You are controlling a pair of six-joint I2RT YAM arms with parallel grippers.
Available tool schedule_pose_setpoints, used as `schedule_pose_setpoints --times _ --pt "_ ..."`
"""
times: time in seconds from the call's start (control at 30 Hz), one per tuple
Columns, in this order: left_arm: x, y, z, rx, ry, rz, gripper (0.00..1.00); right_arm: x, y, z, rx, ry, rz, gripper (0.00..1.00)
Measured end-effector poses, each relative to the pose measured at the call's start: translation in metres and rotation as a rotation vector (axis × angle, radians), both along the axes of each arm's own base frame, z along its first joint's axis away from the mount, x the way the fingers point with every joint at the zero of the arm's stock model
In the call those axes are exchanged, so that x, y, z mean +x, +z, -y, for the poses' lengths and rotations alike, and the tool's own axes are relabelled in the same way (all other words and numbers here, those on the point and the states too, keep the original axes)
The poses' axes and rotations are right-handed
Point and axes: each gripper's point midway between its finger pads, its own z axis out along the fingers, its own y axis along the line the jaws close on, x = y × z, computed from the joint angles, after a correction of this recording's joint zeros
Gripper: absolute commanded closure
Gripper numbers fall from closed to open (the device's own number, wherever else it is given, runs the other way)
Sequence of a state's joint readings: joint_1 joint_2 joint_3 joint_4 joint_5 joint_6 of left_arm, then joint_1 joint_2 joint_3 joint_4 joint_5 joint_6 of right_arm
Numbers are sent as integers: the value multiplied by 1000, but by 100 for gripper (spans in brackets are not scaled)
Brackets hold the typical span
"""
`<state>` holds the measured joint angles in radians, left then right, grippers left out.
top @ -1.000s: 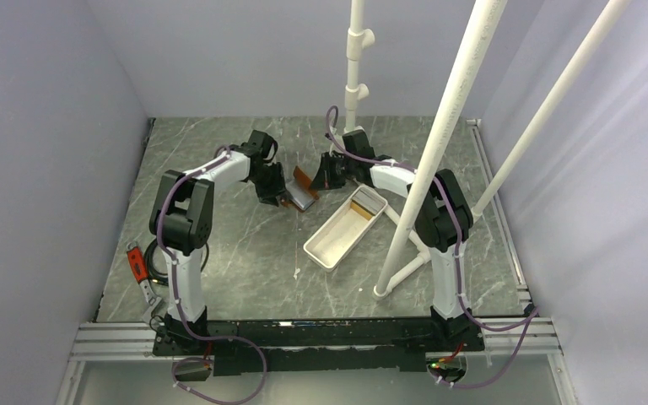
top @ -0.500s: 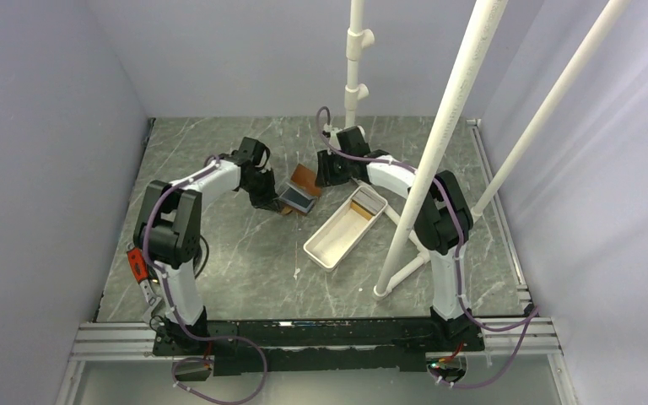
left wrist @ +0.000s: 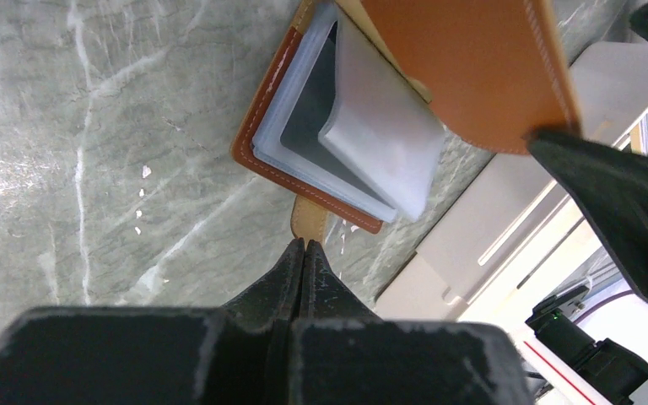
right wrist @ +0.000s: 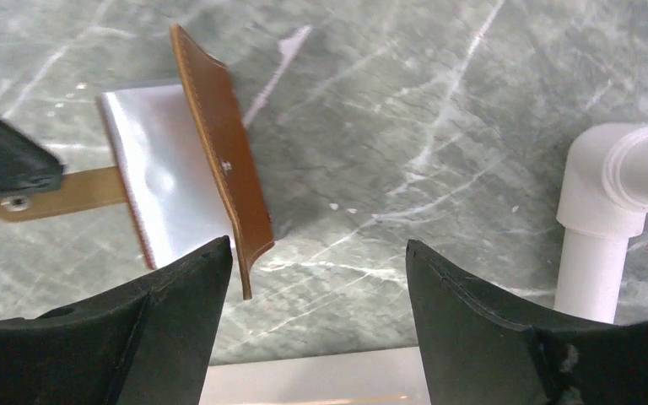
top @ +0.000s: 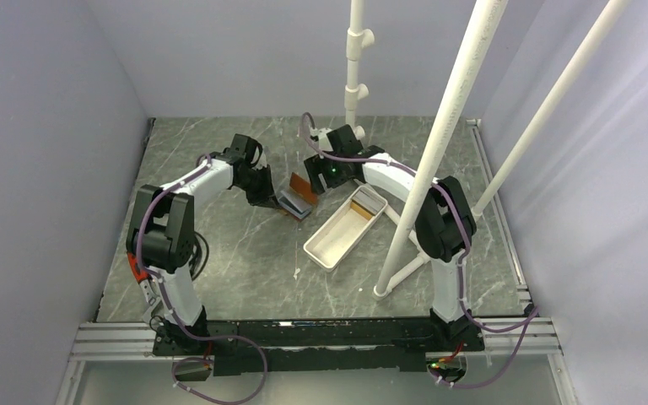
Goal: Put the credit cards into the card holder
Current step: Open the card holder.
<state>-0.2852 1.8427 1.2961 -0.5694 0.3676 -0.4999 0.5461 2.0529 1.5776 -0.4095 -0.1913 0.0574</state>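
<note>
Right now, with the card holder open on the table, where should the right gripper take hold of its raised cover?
Pinch the cover of the card holder at its free stitched edge, one finger on each face: it stands tilted up off the clear sleeves. Come from the right gripper side, opposite the left gripper, which is shut on the strap and seems to anchor it.

A counter (top: 245, 253) of grey, stone-patterned sheet with pale veins is enclosed on three sides by plain, pale lilac-grey walls: a left wall (top: 42, 169), a back wall (top: 245, 59) and a right wall (top: 591, 211). A white plastic pipe (top: 354, 59) is set upright at the far edge, and two longer white pipes (top: 451, 110) are leaned across the right side. An aluminium rail (top: 118, 337) is run along the near edge. The space is lit evenly, and only soft shadows are cast.
</note>
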Motion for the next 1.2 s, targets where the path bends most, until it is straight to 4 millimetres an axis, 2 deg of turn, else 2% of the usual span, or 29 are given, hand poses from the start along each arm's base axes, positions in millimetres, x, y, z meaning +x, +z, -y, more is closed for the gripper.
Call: schedule_pose_setpoints --times 0.17,0.4,0.53,0.67,0.87,0.97,1.1,1.2 --pt "-1 3 -1 2 -14 11 100 -7 26 -13 27 46 52 21" --pt "6 25 4 -28 -34 71 100 -2 39 -15 40 44 73 21" --pt "10 32 7 -41 -44 90 100 -7 42 -20 72 68 56 32" --pt "16 41 9 -48 -49 113 100 -15 45 -29 122 102 25 39" --pt "22 53 11 -52 -59 142 100 -20 53 -44 199 158 17 29" --pt "22 54 11 -52 -64 145 100 -19 47 -48 207 169 6 32" --pt "21 53 10 -48 -70 142 100 -16 29 -53 201 176 -29 43" --pt "20 53 10 -47 -73 140 100 -19 15 -54 199 182 -63 43"
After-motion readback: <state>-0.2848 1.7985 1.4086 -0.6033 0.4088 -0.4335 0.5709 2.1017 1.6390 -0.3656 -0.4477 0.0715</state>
